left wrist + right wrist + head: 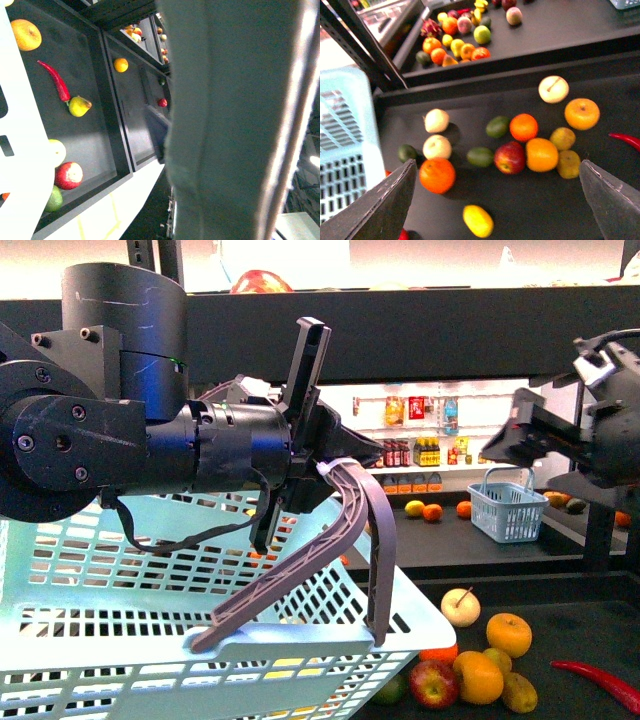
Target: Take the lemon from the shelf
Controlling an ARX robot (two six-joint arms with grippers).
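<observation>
1. Yellow oval lemon: lying on its side on a dark flat tier of the black metal rack shelf. It is sitting clear of the main fruit cluster, with a round orange nearest it, so there is open room for a grasp.
2. Right gripper: hovering above that tier with its dark fingers spread wide and gripping nothing. It is judged to be lining up a descent on the lemon.
3. Left gripper: carrying the pale blue slotted plastic basket by its curved grey-mauve handle, raised beside the rack, probably as the receptacle. Whether its fingers are clamping the handle or merely hooking it cannot be told.
4. Red apple: lying in the cluster beyond the lemon and posing little risk of being bumped.
</observation>
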